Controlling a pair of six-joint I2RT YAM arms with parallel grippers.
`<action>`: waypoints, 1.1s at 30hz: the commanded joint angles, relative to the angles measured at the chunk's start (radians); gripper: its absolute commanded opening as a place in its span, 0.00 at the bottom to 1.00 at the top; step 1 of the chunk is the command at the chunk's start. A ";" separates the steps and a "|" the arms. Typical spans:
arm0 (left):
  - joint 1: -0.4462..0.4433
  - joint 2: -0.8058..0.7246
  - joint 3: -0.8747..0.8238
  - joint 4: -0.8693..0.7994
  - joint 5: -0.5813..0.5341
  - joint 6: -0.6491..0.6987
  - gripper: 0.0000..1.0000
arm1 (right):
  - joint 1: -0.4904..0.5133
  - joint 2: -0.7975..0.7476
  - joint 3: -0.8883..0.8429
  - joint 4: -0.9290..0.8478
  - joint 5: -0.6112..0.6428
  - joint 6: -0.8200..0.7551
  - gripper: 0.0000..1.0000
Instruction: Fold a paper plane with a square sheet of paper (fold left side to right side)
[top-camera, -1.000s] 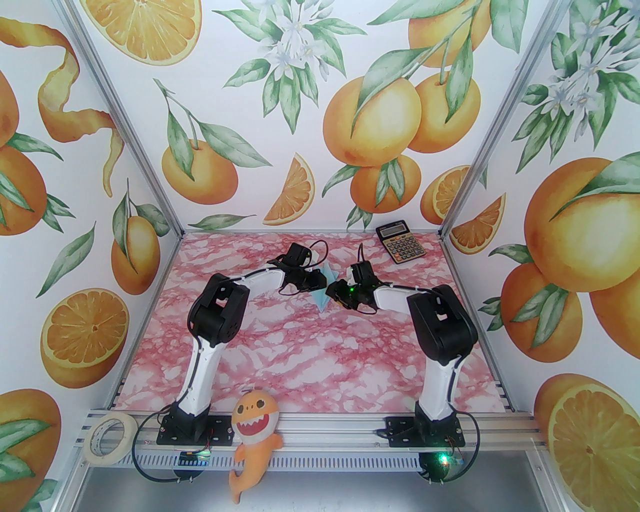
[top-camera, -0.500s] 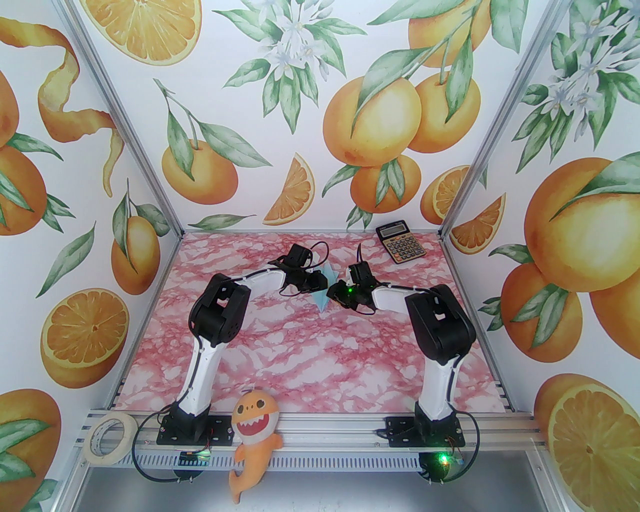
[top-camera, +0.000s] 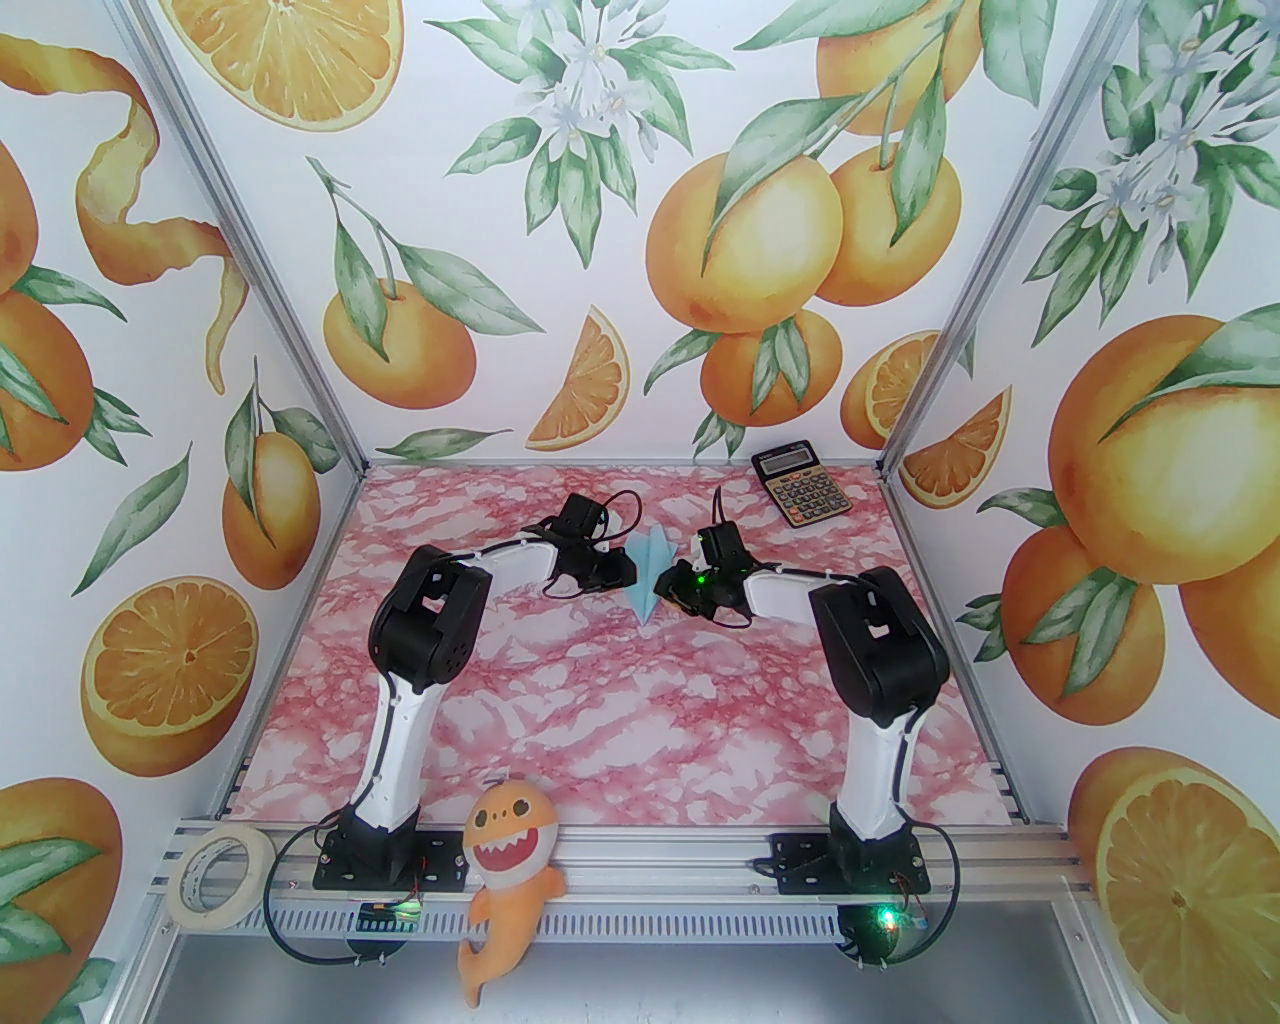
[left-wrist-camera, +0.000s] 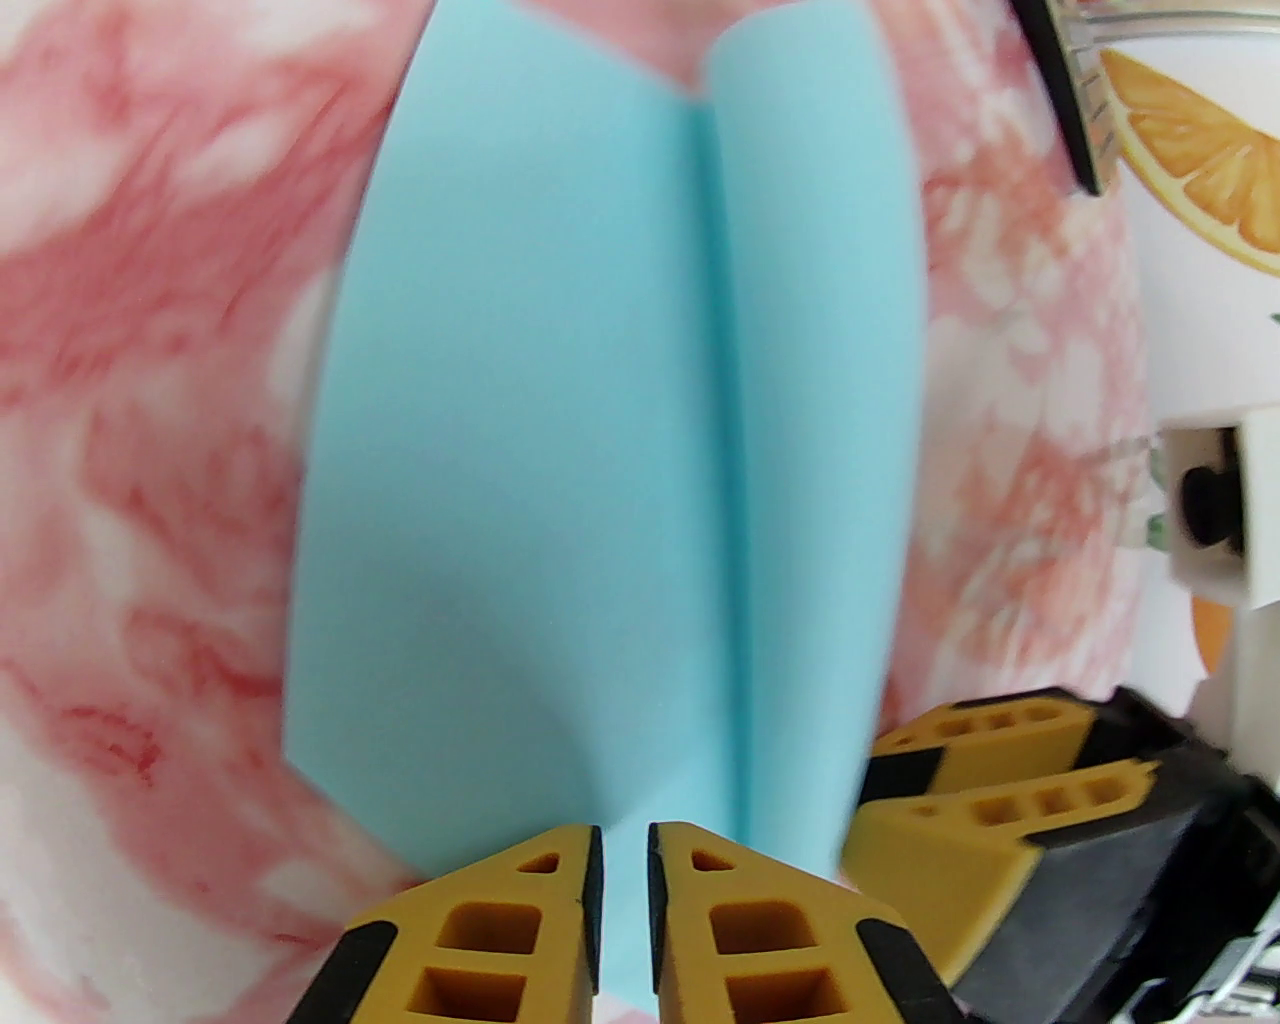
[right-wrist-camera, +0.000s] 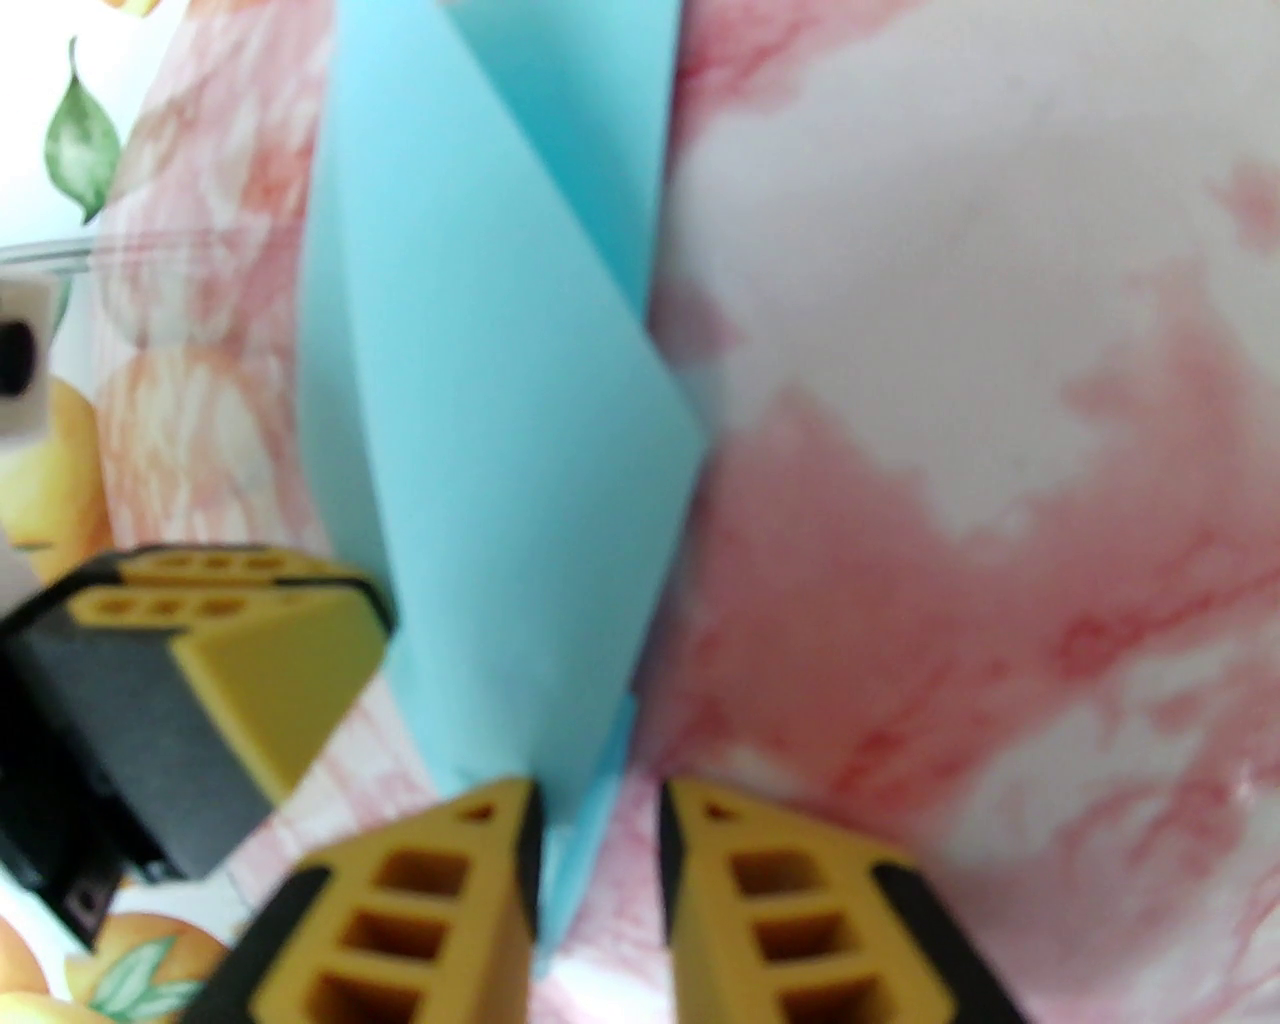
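Folded pale-blue paper (top-camera: 648, 575) lying on the bench (top-camera: 560, 720), past the middle, pointed end toward the arm bases, centre crease along its length, one flap raised a little. Left jaws at its left edge, nearly together with a thin slit, blue visible through it; grasping or not, cannot tell. Right jaws at its right edge, parted, released, paper's edge in the gap beside one finger. Calculator (top-camera: 801, 484) far right, well apart
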 joint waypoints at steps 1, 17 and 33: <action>-0.005 -0.016 -0.014 -0.011 0.008 0.021 0.16 | 0.008 0.058 0.035 0.021 -0.010 -0.029 0.27; -0.012 -0.005 -0.010 -0.018 0.015 0.026 0.15 | 0.011 0.080 0.075 -0.012 -0.025 -0.053 0.27; -0.015 -0.006 -0.011 -0.022 0.014 0.026 0.15 | 0.011 0.100 0.098 -0.069 -0.009 -0.070 0.27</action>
